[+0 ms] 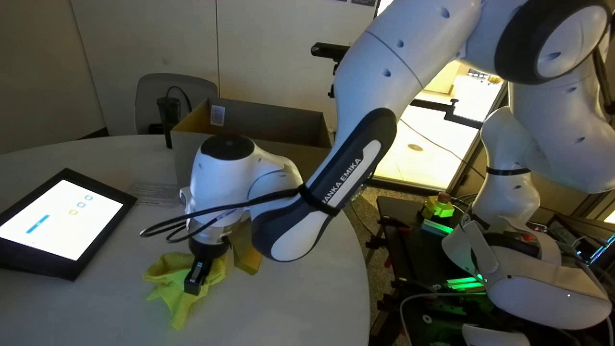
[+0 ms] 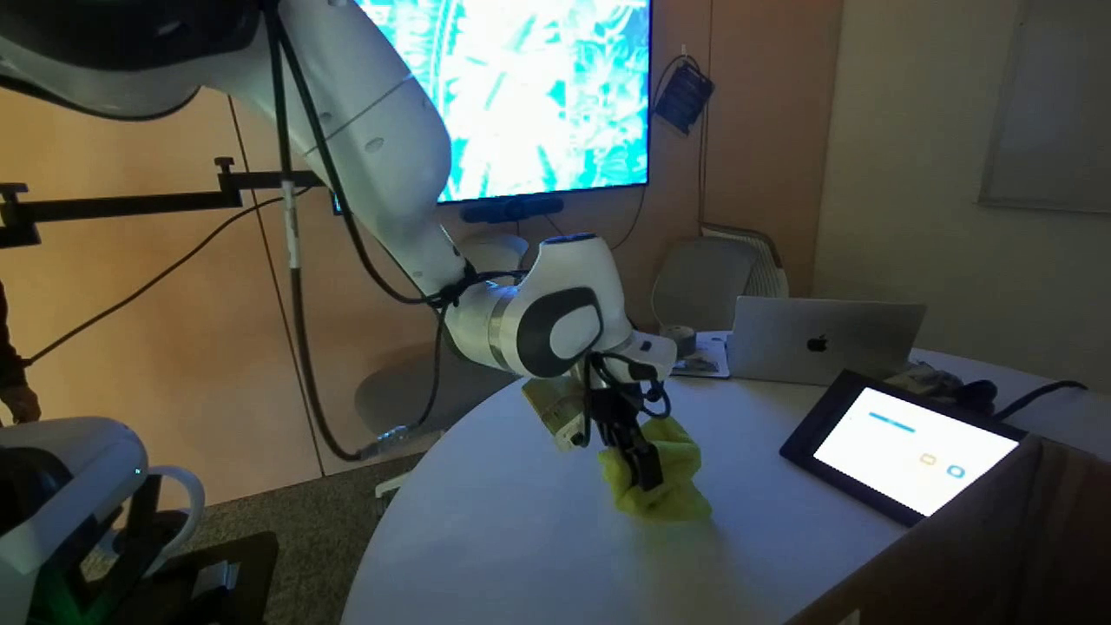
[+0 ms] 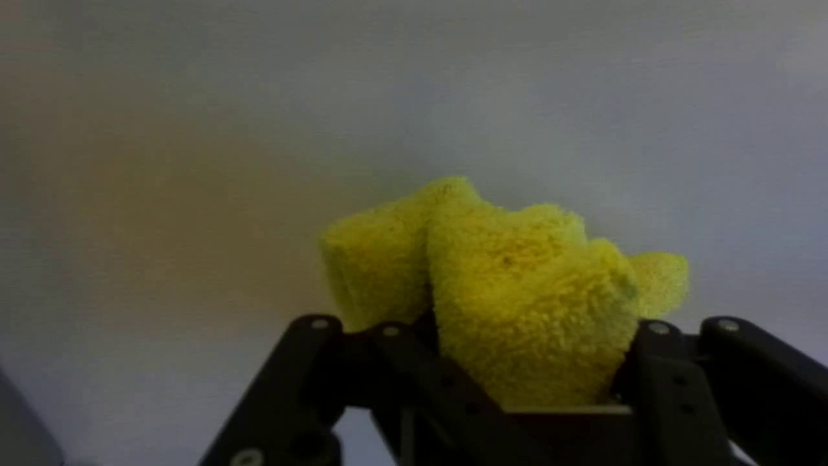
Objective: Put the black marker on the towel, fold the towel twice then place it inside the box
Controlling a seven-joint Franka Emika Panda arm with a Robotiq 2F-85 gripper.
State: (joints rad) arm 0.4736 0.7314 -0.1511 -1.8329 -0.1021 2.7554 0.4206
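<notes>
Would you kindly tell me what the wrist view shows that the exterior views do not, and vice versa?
Only the wrist view shows, close up, the fuzzy pile of the yellow towel bunched between both jaws; a grey shape at its lower left is too blurred to name.

Only the exterior views show the white robot arm, the tablet's lit screen, the open top of the cardboard box and an Apple laptop.

Both share the towel, the jaws and the white tabletop.

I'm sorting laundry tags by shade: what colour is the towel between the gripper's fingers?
The towel is yellow; it shows best in the wrist view.
</notes>
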